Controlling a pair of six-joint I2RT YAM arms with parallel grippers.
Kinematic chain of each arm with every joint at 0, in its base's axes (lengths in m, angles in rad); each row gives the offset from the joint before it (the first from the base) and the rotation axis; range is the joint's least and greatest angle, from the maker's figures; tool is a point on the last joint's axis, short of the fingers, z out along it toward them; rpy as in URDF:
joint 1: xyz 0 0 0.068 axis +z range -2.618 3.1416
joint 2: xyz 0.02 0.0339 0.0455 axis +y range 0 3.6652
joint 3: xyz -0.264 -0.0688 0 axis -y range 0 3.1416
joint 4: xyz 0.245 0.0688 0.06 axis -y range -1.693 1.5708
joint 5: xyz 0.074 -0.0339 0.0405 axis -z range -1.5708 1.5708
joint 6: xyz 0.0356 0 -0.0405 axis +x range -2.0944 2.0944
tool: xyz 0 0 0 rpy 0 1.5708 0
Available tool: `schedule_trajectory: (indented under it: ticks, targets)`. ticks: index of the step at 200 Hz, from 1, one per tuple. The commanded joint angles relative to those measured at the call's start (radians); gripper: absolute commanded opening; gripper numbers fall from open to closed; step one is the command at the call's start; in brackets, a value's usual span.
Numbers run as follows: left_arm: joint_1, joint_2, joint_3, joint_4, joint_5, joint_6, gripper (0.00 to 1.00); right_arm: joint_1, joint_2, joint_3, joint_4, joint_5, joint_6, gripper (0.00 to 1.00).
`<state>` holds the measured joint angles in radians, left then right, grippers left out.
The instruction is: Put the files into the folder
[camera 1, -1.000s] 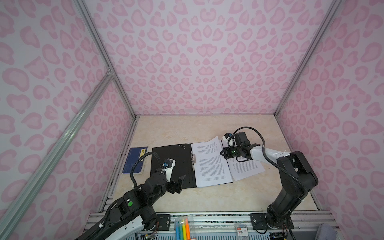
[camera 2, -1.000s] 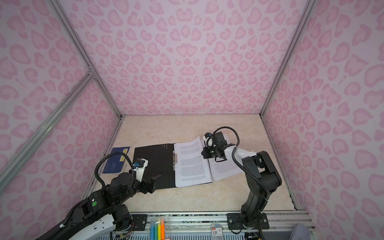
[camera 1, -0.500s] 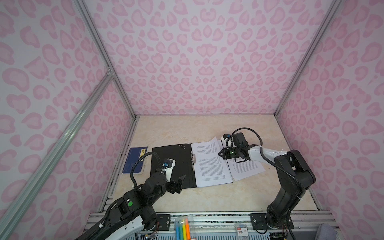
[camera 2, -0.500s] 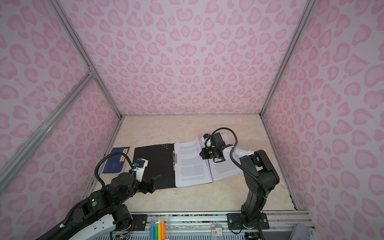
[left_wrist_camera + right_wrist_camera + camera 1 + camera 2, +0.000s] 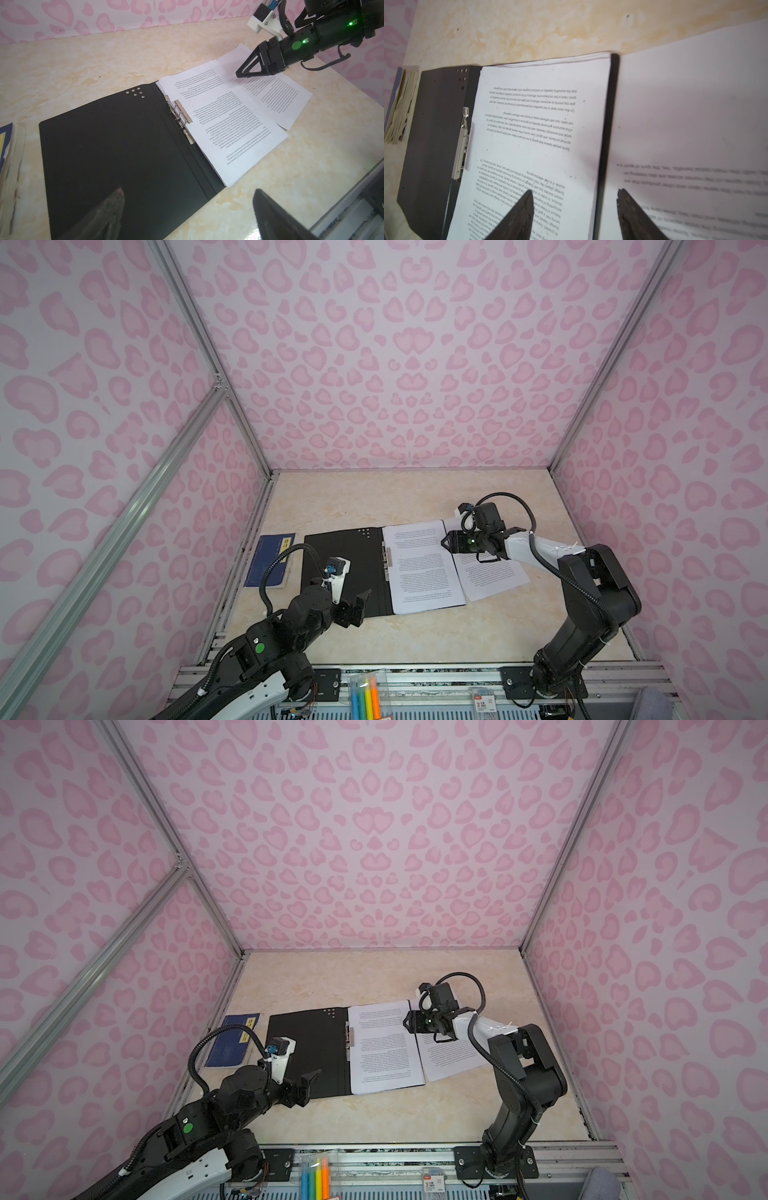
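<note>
Beige desk (image 5: 374, 497): loose sheet (image 5: 492, 578) just right of laid-flat folder (image 5: 340, 568), long axis near-far, under spread, empty right gripper (image 5: 444, 541); left gripper (image 5: 360, 607) spread, nearer the front.

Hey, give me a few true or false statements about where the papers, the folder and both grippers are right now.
1. The folder lies open, black inside facing up. True.
2. Every printed sheet is in the folder. False: a stack of sheets lies on its right half, but a loose sheet lies on the table beside it.
3. The right gripper is shut on a sheet. False: its jaws stand apart, holding nothing.
4. In a top view, a dark blue booklet lies left of the folder. True.
5. The left gripper grips the folder. False: it is open and empty, near the folder's front edge.
</note>
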<state>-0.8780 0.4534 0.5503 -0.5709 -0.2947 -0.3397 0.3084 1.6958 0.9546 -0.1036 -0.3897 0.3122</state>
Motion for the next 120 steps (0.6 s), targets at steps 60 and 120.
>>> schedule_trajectory:
  ticks: [60,120]
  targets:
    - [-0.002,0.49,0.196,0.268,0.22,-0.118,0.99,-0.37,-0.038,-0.039,-0.026,0.17,0.219,0.76]
    - [-0.104,1.155,0.616,0.371,0.412,-0.145,0.93,-0.459,0.079,-0.004,0.119,0.05,0.305,0.75]
